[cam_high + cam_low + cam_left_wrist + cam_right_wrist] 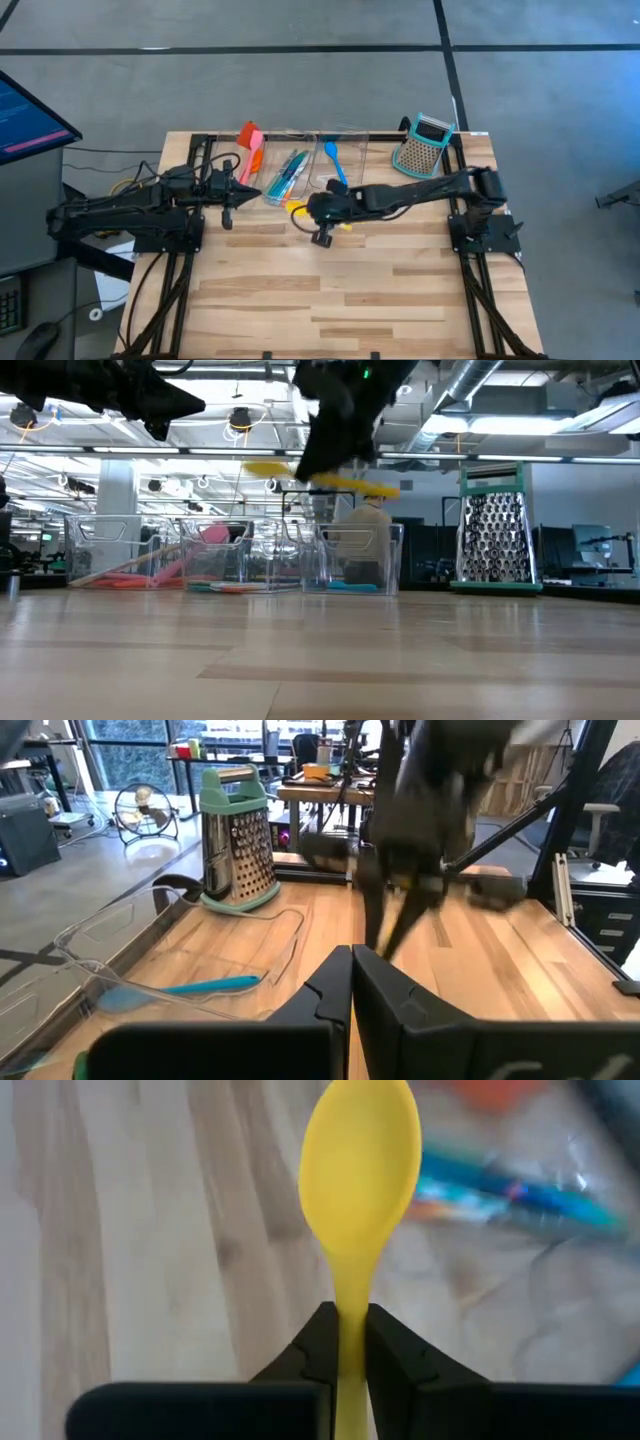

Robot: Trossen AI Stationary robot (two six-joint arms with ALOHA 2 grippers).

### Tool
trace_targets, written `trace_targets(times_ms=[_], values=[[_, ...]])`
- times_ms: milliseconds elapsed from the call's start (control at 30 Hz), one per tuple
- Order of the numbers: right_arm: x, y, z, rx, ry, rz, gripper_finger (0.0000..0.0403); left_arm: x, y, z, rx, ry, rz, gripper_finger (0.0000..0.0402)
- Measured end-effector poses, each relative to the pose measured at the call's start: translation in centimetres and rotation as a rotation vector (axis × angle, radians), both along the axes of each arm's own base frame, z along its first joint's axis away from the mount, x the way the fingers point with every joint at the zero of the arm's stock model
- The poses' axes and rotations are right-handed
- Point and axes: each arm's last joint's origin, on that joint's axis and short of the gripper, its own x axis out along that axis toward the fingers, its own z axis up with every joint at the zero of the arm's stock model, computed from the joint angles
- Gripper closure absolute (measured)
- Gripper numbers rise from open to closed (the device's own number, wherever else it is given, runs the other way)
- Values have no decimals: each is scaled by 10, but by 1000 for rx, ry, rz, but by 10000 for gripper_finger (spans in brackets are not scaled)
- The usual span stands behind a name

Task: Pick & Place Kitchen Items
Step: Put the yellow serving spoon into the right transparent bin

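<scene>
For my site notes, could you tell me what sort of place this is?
Probably a robotics lab in an open industrial workspace: exposed ceiling ducts, a monitor beside the wooden table, and desks beyond.

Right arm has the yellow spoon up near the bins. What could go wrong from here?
1. The right gripper pinches the yellow spoon only by its thin handle, so it may swivel or slip.
2. The spoon sticks out sideways above the bins; lowered flat, it could catch a rim.
3. The left gripper, shut, hangs close by: collision risk.
</scene>
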Motion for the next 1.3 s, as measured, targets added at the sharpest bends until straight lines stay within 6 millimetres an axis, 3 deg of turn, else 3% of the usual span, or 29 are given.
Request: trace_targets(times_ms=[300, 567, 1000, 1300], values=[[-22, -8, 70, -172, -249, -89, 381, 0, 0, 0, 1, -1, 0, 400], [-28, -30, 86, -271, -312, -233, 382, 0, 0, 0, 2, 0, -1, 400], [-37, -125, 67, -158, -321, -696, 384, 0, 0, 0, 2, -1, -1, 400], [-24, -167, 13, -27, -204, -749, 389, 0, 0, 0, 2, 0, 0, 400]])
